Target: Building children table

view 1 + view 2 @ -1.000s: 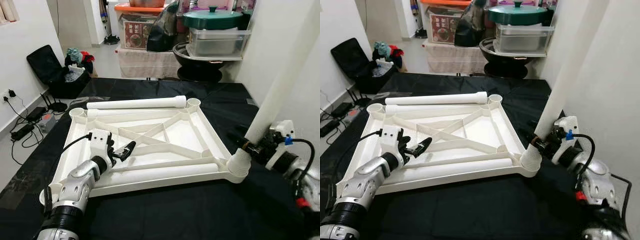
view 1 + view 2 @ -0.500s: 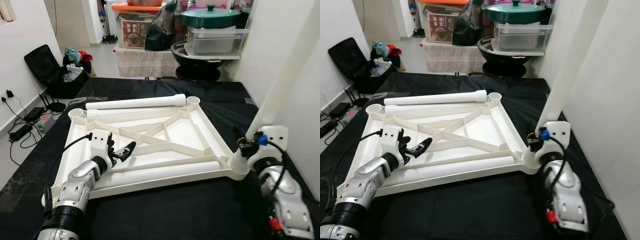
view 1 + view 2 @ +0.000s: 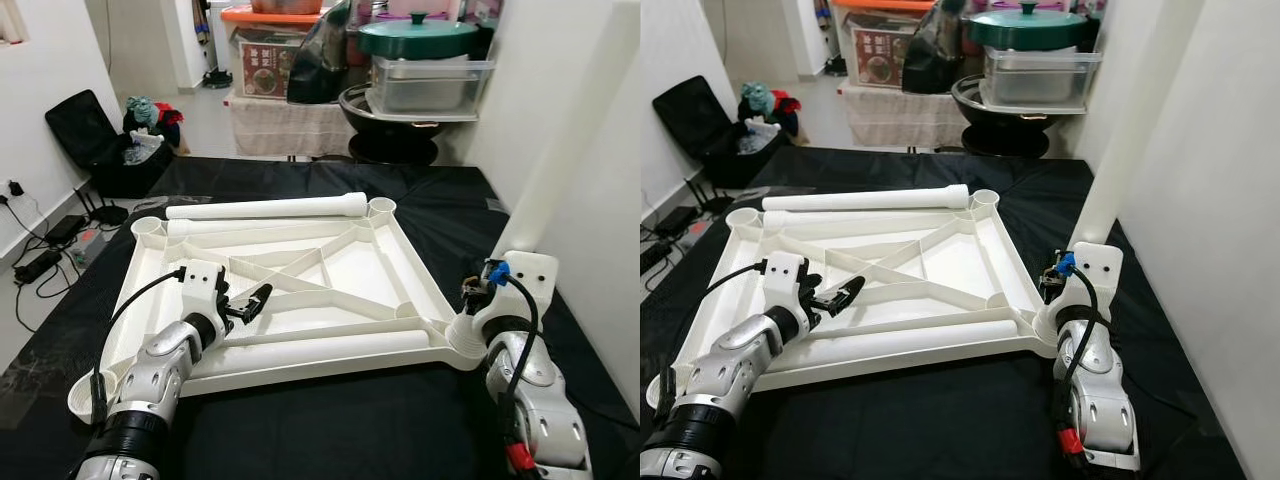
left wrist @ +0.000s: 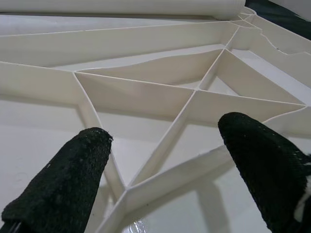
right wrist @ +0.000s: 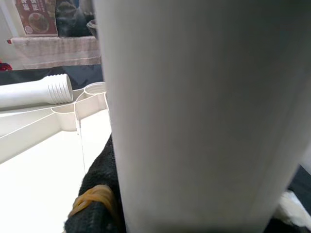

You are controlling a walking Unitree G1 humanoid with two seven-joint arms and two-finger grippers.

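Tabletop (image 3: 340,265) upside down on black mat (image 3: 330,420); left gripper (image 3: 250,303) over ribs, fingers apart. Right gripper (image 3: 470,292) clamped on leg (image 3: 560,140) at near right corner socket (image 3: 466,342). Risk: leg tilted, could jam or pop out

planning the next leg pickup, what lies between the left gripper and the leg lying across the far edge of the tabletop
In the left eye view, the upturned tabletop's crossing ribs and its far rim, with another white tube along it, lie between the left gripper and the far leg.
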